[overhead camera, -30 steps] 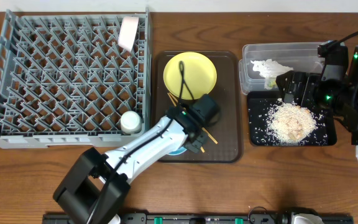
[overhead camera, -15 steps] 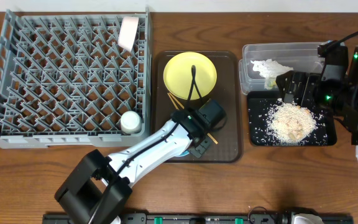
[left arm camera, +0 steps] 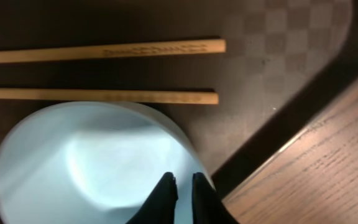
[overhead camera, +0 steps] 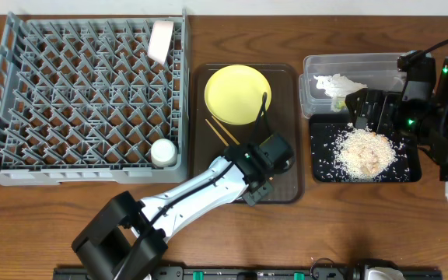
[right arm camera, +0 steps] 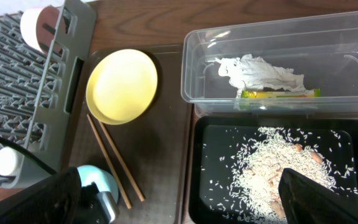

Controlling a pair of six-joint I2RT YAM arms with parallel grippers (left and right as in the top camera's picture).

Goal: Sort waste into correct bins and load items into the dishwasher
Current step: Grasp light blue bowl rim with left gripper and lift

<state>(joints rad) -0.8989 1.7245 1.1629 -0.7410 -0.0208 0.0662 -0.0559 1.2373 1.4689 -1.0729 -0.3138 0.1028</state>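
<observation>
**Loading step: pick-up of the bowl.** The left gripper (left arm camera: pixel 182 186) is shown at the near edge of the dark-brown rectangular serving tray (overhead camera: pixel 282 85). Its fingers are drawn almost together across the rim of the round light-blue bowl (left arm camera: pixel 86 162), which is not held yet. The bowl lies on the tray, just beside the two thin wooden chopsticks (left arm camera: pixel 104 50). The round yellow plate (overhead camera: pixel 237 95) lies at the tray's far end.

The waste is judged sorted. The crumpled white tissue (right arm camera: pixel 253 68) and green-yellow snack wrapper (right arm camera: pixel 278 93) lie in the clear plastic tub (right arm camera: pixel 353 37). The rice-like crumbs (right arm camera: pixel 284 168) lie in the shallow black tray (right arm camera: pixel 353 143). Both bins stand right of the serving tray. The right gripper (right arm camera: pixel 179 180) is held spread above them, with nothing between its fingers.

Next, a grip on the rim, a lift clear of the tray's lip and a carry leftward to the large grey pegged dish rack (overhead camera: pixel 76 93) would be called for. A slip from the thin rim, once gripped, is to be guarded against.

A stamped mark is borne by one chopstick but cannot be read. The wrapper's print is likewise illegible.
</observation>
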